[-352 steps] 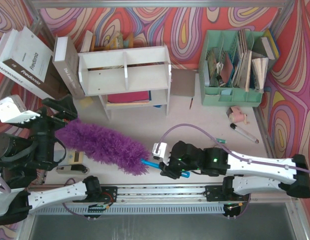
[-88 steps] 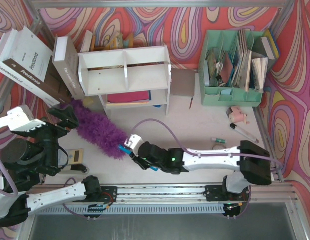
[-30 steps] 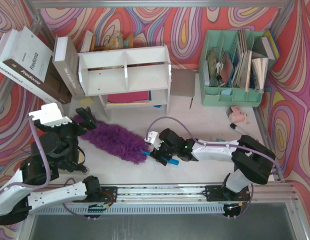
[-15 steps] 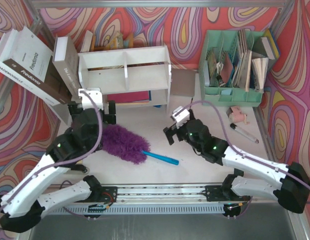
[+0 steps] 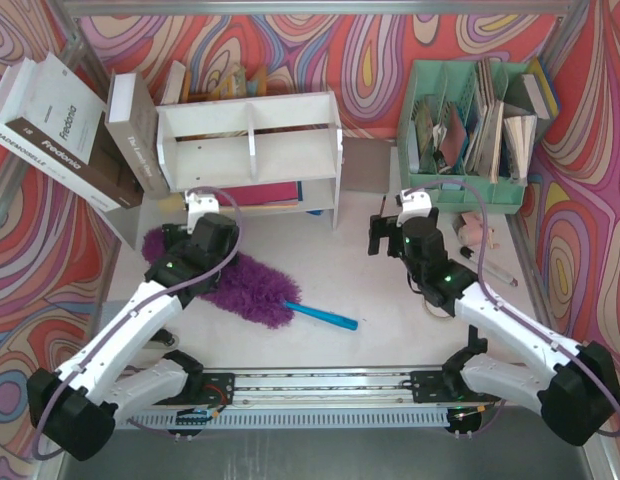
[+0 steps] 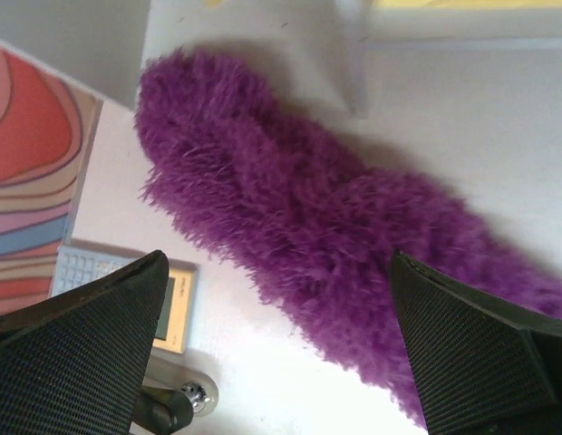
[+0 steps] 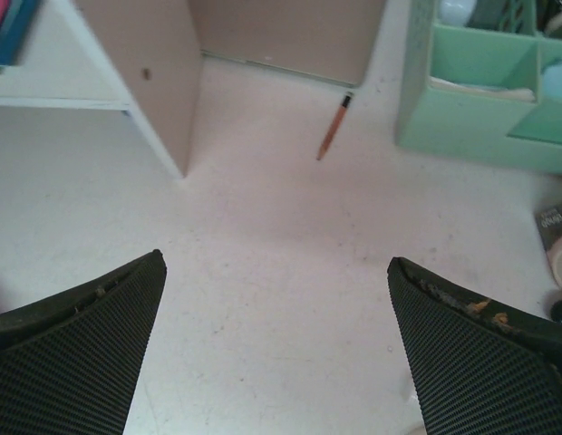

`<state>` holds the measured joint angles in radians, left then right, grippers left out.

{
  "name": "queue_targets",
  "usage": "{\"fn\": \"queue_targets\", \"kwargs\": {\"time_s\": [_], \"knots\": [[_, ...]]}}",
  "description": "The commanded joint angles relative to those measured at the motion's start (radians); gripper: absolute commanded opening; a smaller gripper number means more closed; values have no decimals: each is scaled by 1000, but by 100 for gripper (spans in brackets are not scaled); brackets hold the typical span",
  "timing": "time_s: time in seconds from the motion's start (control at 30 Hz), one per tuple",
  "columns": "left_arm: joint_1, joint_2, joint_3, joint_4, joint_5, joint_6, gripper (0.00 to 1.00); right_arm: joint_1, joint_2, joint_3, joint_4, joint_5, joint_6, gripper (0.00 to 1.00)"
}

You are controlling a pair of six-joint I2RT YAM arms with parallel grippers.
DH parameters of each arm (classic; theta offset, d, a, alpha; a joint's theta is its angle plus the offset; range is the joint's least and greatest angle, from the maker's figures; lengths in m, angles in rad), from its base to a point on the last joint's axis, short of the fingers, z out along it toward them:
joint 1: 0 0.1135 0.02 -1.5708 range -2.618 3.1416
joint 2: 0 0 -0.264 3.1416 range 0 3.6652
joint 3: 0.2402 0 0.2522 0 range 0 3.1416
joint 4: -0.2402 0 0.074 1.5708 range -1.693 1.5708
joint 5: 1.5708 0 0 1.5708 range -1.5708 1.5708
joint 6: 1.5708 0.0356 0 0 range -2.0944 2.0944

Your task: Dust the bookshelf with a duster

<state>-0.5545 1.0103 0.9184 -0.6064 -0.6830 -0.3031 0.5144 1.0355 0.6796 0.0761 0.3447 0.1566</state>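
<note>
The duster lies flat on the table in front of the bookshelf (image 5: 250,150). Its fluffy purple head (image 5: 225,280) points back-left and its thin blue handle (image 5: 326,318) points to the right, with nothing holding it. My left gripper (image 5: 200,235) hovers over the head's far end, open. In the left wrist view the purple head (image 6: 299,208) fills the space below the left gripper (image 6: 277,258). My right gripper (image 5: 402,232) hangs open over bare table, right of the shelf and well away from the handle. Nothing sits between the fingers of the right gripper (image 7: 276,260), and the shelf's side panel (image 7: 145,72) stands ahead-left.
A mint-green file organizer (image 5: 470,130) with papers stands back right. Large books (image 5: 60,125) lean at the back left beside the shelf. A pencil (image 7: 334,127), a marker (image 5: 490,268) and a pink item (image 5: 477,232) lie at the right. A calculator (image 6: 127,299) lies left of the duster.
My right gripper opened, let go of the blue handle and drew away up and to the right. The left arm swung in over the duster head. The duster now rests on the table.
</note>
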Motion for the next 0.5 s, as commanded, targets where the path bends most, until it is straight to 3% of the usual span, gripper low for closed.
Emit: {"fn": "queue_targets", "kwargs": {"time_s": [0.0, 0.1, 0.27, 0.37, 0.47], "knots": [[84, -36, -127, 169, -98, 5, 99, -78, 38, 28, -33, -41, 58, 99], [132, -44, -210, 280, -159, 13, 99, -127, 65, 28, -28, -51, 62, 99], [137, -8, -457, 657, -294, 72, 99, -181, 107, 15, -1, -28, 63, 99], [151, 1, -546, 861, -267, 163, 98, -211, 113, -29, 64, -3, 32, 99], [201, 22, -569, 965, -191, 209, 98, -236, 103, -97, 165, 46, -16, 99]]}}
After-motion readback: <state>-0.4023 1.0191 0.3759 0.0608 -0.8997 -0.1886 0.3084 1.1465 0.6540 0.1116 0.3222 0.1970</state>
